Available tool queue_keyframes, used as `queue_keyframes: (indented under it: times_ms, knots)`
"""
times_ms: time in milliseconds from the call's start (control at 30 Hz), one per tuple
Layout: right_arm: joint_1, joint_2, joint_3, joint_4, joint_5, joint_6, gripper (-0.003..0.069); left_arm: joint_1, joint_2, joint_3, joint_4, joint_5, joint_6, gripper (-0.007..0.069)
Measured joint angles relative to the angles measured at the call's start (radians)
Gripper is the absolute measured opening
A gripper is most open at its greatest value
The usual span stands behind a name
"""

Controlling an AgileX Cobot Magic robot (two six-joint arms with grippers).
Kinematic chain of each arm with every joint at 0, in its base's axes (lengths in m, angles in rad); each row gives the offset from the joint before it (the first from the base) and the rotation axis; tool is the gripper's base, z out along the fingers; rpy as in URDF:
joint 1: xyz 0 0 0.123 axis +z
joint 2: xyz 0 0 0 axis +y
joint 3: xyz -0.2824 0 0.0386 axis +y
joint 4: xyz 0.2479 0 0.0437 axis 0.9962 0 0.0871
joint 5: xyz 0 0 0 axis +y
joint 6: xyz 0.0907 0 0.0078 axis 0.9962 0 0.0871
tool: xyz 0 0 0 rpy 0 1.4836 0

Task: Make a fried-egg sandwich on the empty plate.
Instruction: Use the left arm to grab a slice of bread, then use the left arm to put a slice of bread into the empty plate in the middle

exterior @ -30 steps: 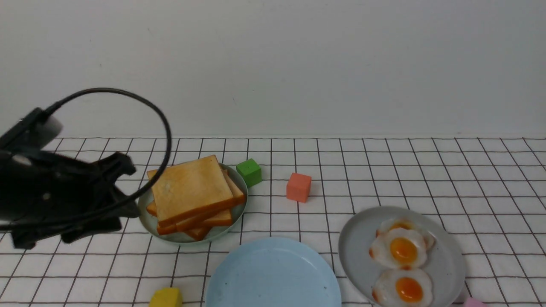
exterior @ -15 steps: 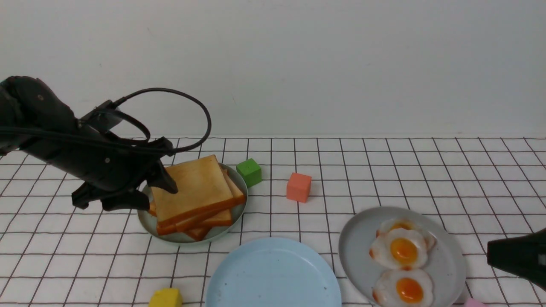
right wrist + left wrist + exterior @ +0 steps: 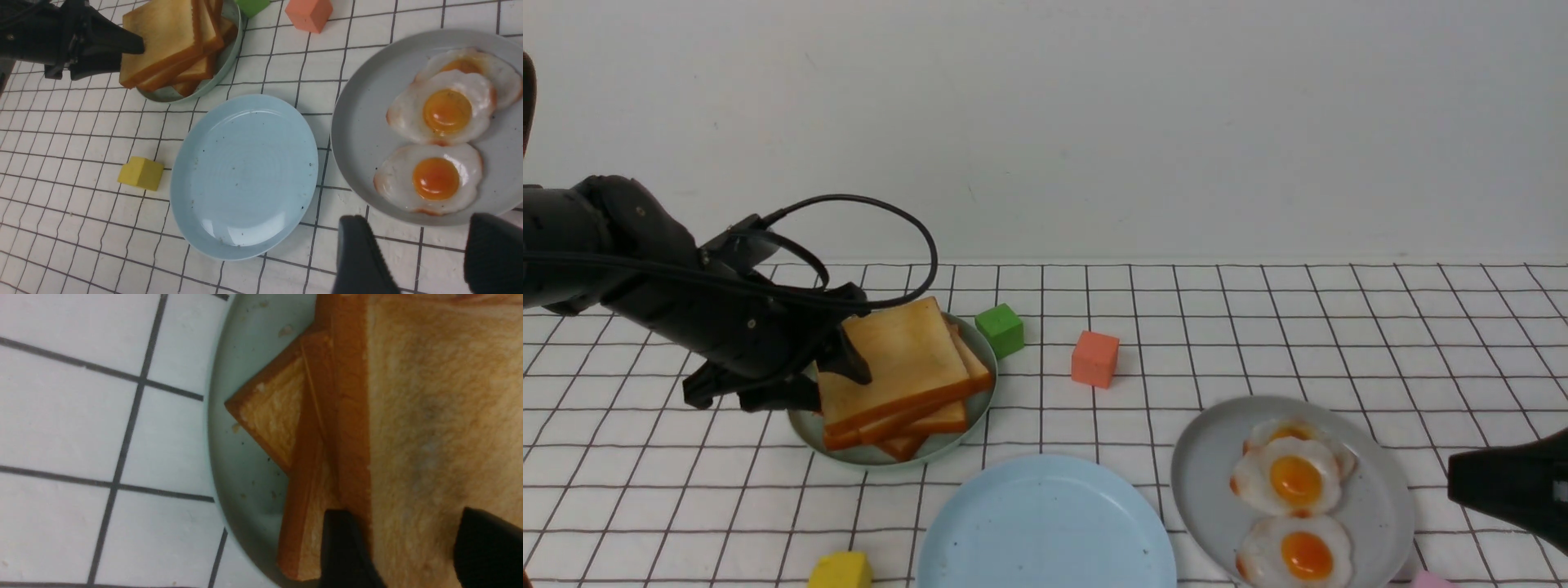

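Toast (image 3: 907,412) comes first: your left gripper (image 3: 837,388) is open at the top slice (image 3: 898,355), middle left, so close it and carry it to the blue plate (image 3: 1045,523), bottom centre.

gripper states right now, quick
left gripper: open, at the top toast slice, not clamped.
right gripper: open, holding nothing.

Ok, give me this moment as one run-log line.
phase: toast pickup | left tool: open, straddling top toast slice edge | right tool: open, empty, beside grey plate | blue plate: bare
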Motion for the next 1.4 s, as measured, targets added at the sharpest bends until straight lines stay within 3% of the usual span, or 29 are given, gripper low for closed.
queue_keyframes:
  times_ms: [33, 267, 333, 500, 767, 933, 1167, 1367, 1400]
  knots:
    - [0.0, 0.0, 0.0, 0.0, 0.0, 0.0, 0.0374, 0.0, 0.0, 0.0, 0.0, 0.0, 0.0, 0.0333]
    - [0.0, 0.0, 0.0, 0.0, 0.0, 0.0, 0.0374, 0.0, 0.0, -0.001, 0.025, 0.004, 0.0, 0.0058]
    - [0.0, 0.0, 0.0, 0.0, 0.0, 0.0, 0.0374, 0.0, -0.006, -0.001, 0.05, 0.017, 0.0, 0.0022]
    - [0.0, 0.0, 0.0, 0.0, 0.0, -0.001, 0.0374, 0.0, -0.069, 0.0, 0.08, 0.057, 0.002, 0.0024]
    - [0.0, 0.0, 0.0, 0.004, 0.0, -0.001, 0.0374, -0.146, -0.279, 0.167, -0.123, 0.018, 0.13, 0.0024]
    - [0.0, 0.0, 0.0, 0.015, 0.0, -0.001, 0.0374, -0.327, -0.297, 0.404, -0.313, -0.16, 0.226, 0.0024]
    - [0.0, 0.0, 0.0, 0.046, -0.003, -0.003, 0.0374, -0.394, -0.22, 0.483, -0.411, -0.341, 0.256, 0.0029]
    - [0.0, 0.0, 0.0, 0.048, -0.003, -0.002, 0.0374, -0.395, -0.181, 0.484, -0.415, -0.337, 0.267, 0.014]
    - [0.0, 0.0, 0.0, 0.048, -0.003, -0.002, 0.0374, -0.395, -0.182, 0.484, -0.415, -0.329, 0.281, 0.0205]
